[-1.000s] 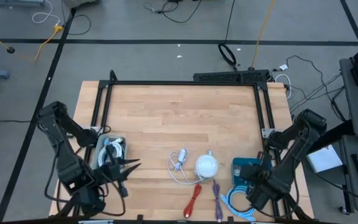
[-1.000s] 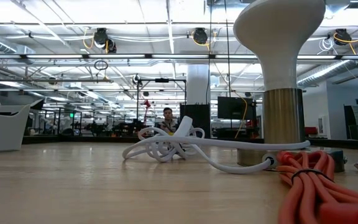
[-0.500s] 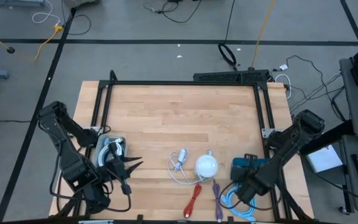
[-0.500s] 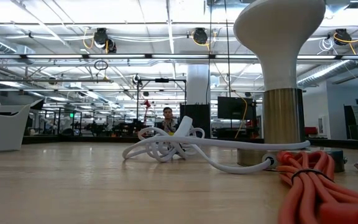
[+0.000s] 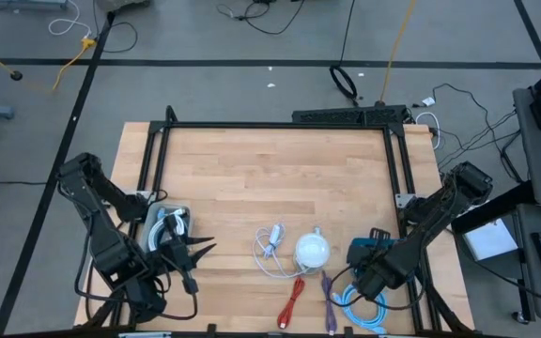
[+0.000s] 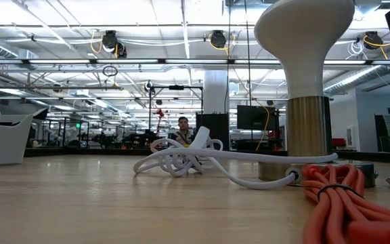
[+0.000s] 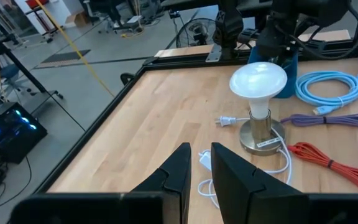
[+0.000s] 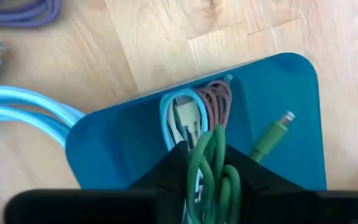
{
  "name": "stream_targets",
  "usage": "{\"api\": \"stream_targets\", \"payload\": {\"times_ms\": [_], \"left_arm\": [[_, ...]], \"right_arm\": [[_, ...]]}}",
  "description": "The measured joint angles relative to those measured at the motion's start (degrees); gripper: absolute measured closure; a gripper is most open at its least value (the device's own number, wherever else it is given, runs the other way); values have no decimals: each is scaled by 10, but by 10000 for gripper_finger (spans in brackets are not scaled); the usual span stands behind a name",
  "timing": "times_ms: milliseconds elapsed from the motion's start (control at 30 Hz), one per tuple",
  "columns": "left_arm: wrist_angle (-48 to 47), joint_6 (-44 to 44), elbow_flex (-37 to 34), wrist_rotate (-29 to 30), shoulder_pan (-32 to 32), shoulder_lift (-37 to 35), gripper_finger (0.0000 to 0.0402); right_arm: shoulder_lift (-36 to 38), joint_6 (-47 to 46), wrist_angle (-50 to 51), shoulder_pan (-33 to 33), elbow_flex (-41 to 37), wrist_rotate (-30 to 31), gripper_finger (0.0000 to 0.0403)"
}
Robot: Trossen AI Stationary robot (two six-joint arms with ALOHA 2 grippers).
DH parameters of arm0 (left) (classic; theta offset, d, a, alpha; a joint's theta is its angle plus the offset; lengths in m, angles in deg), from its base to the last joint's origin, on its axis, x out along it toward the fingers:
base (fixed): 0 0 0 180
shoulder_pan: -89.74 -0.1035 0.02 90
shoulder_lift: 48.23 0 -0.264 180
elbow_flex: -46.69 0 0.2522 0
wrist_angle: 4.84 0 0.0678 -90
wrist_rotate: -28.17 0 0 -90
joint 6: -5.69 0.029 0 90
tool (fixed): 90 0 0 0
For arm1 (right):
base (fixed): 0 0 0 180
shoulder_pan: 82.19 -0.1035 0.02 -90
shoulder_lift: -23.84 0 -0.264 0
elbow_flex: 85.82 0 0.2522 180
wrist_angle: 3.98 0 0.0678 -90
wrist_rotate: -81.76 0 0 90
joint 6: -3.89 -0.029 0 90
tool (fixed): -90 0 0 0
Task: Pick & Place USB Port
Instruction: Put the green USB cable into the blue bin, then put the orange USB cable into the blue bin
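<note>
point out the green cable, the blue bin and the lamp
green cable (image 8: 211, 163), right wrist view, on the bundled loops between the fingers
blue bin (image 8: 294, 106), right wrist view, on its bare inside wall
lamp (image 7: 258, 79), left wrist view, on the white shade

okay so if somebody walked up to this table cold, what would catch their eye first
Probably the white lamp standing near the table's front middle, with a red cable and a purple cable lying before it. To its right, the right gripper hangs over a blue bin, a bundled green cable between its jaws. The left gripper waits beside a white bin.
</note>
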Motion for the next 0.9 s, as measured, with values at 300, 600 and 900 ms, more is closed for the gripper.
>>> {"api": "stream_targets", "payload": {"times_ms": [300, 600, 900], "left_arm": [[0, -10, -11, 0, -7, 0, 334], [0, -15, -22, -29, -34, 0, 334], [0, -15, -22, -66, -45, 0, 334]], "right_arm": [[7, -25, 16, 0, 29, 2, 262], [7, -42, 143, 0, 134, 65, 246], [7, 42, -128, 9, 211, 103, 248]]}}
